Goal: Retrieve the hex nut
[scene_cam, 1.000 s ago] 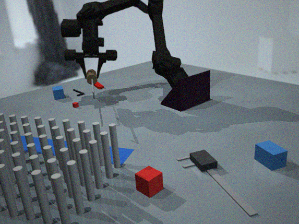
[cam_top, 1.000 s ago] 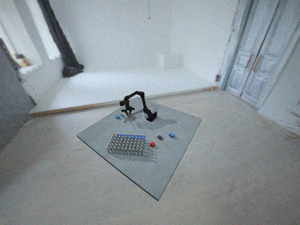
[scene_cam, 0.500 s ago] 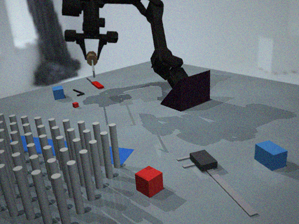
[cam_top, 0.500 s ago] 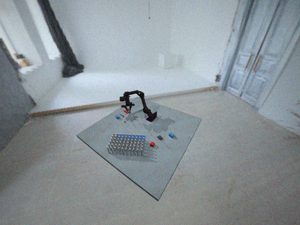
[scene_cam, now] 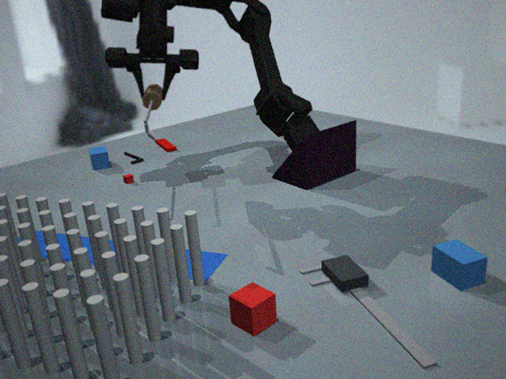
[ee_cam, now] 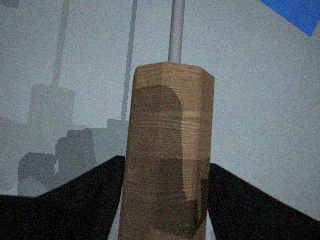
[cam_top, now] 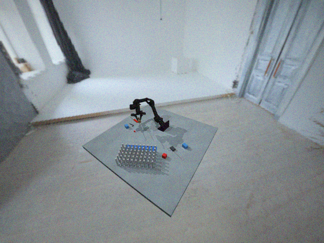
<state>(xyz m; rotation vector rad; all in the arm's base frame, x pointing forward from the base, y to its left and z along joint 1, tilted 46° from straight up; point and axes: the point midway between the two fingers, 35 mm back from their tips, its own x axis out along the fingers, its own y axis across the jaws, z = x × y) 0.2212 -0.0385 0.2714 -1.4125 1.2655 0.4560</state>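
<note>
My gripper [cam_top: 139, 120] [scene_cam: 152, 96] [ee_cam: 164, 168] is shut on the wooden handle [scene_cam: 152, 100] [ee_cam: 160, 110] of a tool. It holds the tool above the table, behind the spacer field. The tool's thin metal rod [scene_cam: 148, 116] [ee_cam: 176, 30] extends from the handle; its far tip is not clear. The metal spacers [cam_top: 153, 162] [scene_cam: 127, 318] stand upright in rows. The blue taped strip [scene_cam: 214, 264] [ee_cam: 300, 12] lies along their robot-facing side, partly hidden by them. The hex nut cannot be made out in any view.
A red cube [cam_top: 164, 155] [scene_cam: 252, 310] is beside the spacers. A black-blocked pale tool [scene_cam: 344, 272] and a blue block [cam_top: 185, 145] [scene_cam: 458, 264] lie farther right. Toward the back left are another blue block [scene_cam: 99, 158], a small red cube [scene_cam: 128, 179], a black bent piece [scene_cam: 133, 157] and a red-handled tool [scene_cam: 166, 145].
</note>
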